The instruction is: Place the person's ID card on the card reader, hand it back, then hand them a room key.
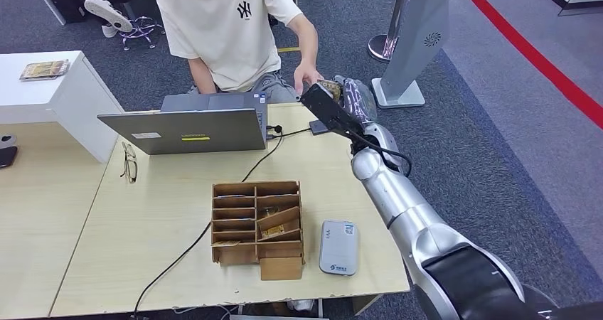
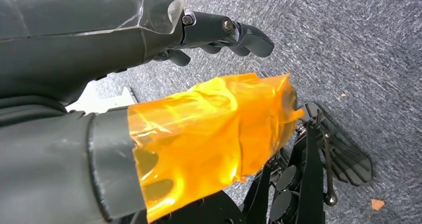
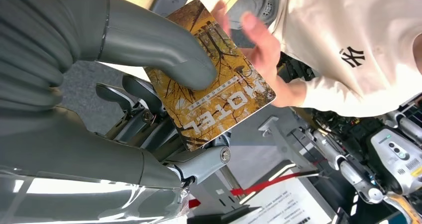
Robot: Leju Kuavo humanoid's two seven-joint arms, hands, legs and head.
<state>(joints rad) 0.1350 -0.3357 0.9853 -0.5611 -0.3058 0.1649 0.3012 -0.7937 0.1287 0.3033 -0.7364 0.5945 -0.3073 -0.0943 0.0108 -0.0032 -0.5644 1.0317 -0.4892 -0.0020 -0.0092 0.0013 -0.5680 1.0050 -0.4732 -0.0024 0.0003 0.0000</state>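
My right hand (image 3: 149,79) is stretched out past the far right corner of the table (image 1: 163,213), toward the person (image 1: 227,28) seated behind the laptop (image 1: 186,129). In it I hold the room key (image 3: 219,92), a card printed with autumn trees and the word HOTEL: my thumb (image 3: 169,47) presses flat on its printed face and my darker fingers (image 3: 139,97) lie under it, so the card is pinched between them with its far end sticking out free. The person's hand (image 3: 256,50) is at that far end, fingers just beside or touching the card's edge; I cannot tell whether they grip it. From the head view the same card (image 1: 328,87) shows as a small patterned patch at the tip of my arm, right against the person's hand (image 1: 307,75). My left hand (image 2: 219,32) hangs over grey carpet with nothing in it; its dark fingers curl in loosely rather than spread, and the thumb (image 2: 214,134) is wrapped in orange tape. On the table, the grey card reader (image 1: 338,247) lies near the front edge, just beside a wooden box of compartments (image 1: 257,227) that holds another card. A pair of glasses (image 1: 129,161) lies left of the laptop.
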